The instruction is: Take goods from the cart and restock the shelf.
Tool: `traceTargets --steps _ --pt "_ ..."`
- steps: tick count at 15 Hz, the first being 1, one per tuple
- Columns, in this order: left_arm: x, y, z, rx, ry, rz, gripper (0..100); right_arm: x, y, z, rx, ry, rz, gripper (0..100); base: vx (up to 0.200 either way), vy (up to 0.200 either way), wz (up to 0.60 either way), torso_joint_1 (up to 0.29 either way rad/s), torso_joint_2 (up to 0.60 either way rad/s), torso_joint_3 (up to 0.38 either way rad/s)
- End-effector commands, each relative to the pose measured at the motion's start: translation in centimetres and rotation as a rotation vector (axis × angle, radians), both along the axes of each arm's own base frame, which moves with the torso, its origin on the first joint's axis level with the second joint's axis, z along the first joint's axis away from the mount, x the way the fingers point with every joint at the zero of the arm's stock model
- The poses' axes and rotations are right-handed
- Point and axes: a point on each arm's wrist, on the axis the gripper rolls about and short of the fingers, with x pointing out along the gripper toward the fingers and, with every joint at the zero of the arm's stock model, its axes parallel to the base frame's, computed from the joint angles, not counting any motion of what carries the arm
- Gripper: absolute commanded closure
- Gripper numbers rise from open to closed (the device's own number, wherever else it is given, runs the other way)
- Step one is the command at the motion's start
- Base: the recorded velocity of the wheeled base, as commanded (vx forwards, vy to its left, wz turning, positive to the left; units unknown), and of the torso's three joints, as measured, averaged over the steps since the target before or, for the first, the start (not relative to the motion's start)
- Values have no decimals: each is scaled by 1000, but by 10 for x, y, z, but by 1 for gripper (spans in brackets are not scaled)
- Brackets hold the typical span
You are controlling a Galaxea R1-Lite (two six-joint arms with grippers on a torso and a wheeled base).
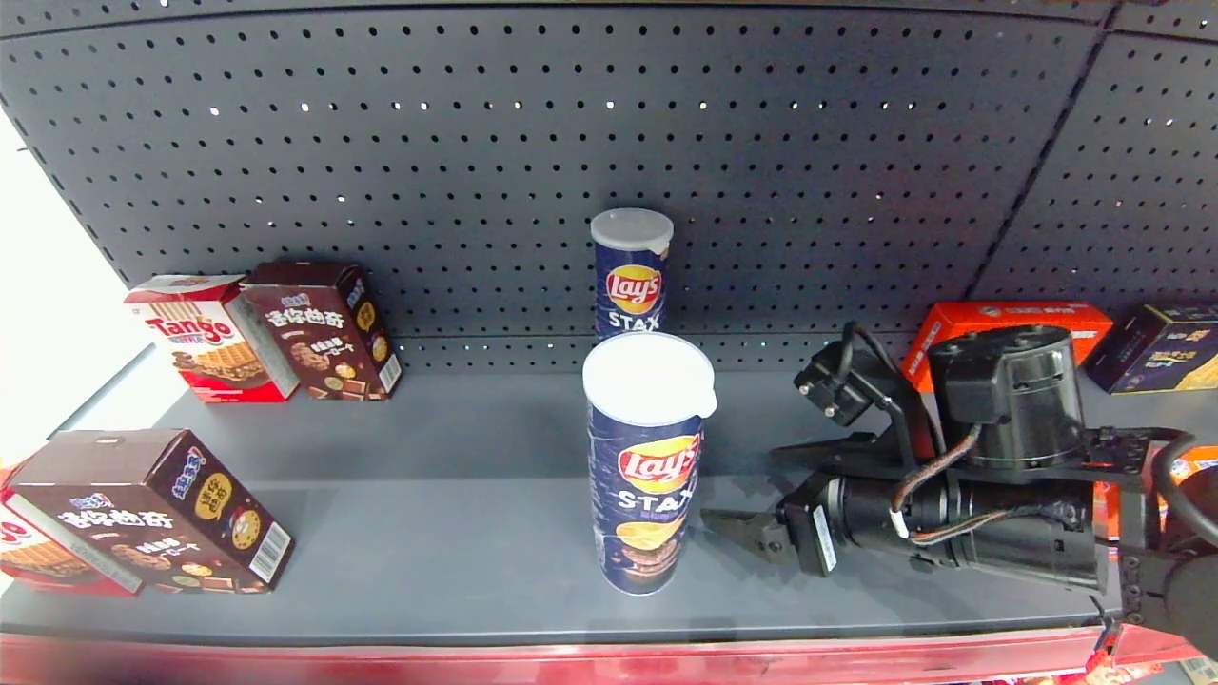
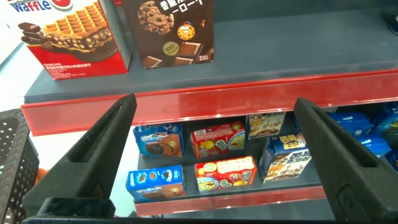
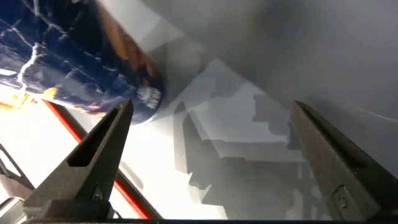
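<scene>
Head view shows the can [image 1: 647, 466] upright near the front edge of the shelf [image 1: 428, 518], with the right gripper [image 1: 744, 485] just beside it, jaws spread and empty; retract squarely, because a sideways finger sweep could tip the tall can off that edge.

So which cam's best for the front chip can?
Head view: the front chip can stands upright, lid to base, near the shelf's front edge. Right wrist view catches its blurred lower end past the open right gripper. Left wrist view faces biscuit boxes and lower shelves.
</scene>
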Motion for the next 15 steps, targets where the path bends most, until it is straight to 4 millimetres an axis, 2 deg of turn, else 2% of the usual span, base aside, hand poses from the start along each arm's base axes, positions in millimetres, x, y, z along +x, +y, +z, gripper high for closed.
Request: traceTargets --steps 1,3,4,5,6,7,8,10,11,12,13,14,15 --pt "0 0 0 0 3 -1 0 -11 -32 29 67 -87 -73 0 0 0 0 0 0 0" --pt "0 0 0 2 2 -1 0 -23 -62 52 120 -171 -150 0 0 0 0 0 0 0" --pt "0 0 0 2 2 0 0 -27 -68 55 129 -187 -166 0 0 0 0 0 0 0" --pt "0 0 0 3 2 -3 0 -46 -97 66 159 -254 -244 0 0 0 0 0 0 0" --pt "0 0 0 3 3 -3 0 -50 -103 68 165 -269 -264 0 0 0 0 0 0 0" --pt "0 0 0 3 2 -3 0 -74 -131 70 183 -338 -362 0 0 0 0 0 0 0" --pt "0 0 0 5 3 -3 0 -94 -148 66 184 -379 -441 0 0 0 0 0 0 0" --pt "0 0 0 6 3 -4 0 -138 -172 45 164 -451 -603 0 0 0 0 0 0 0" --pt "0 0 0 6 3 -4 0 -156 -177 30 139 -484 -660 0 0 0 0 0 0 0" --pt "0 0 0 6 3 -4 0 -164 -178 24 133 -500 -678 0 0 0 0 0 0 0" --pt "0 0 0 6 3 -4 0 -181 -179 10 128 -534 -716 0 0 0 0 0 0 0" --pt "0 0 0 6 3 -6 0 -187 -179 1 122 -543 -726 0 0 0 0 0 0 0" --pt "0 0 0 6 3 -6 0 -200 -178 -21 113 -546 -726 0 0 0 0 0 0 0"
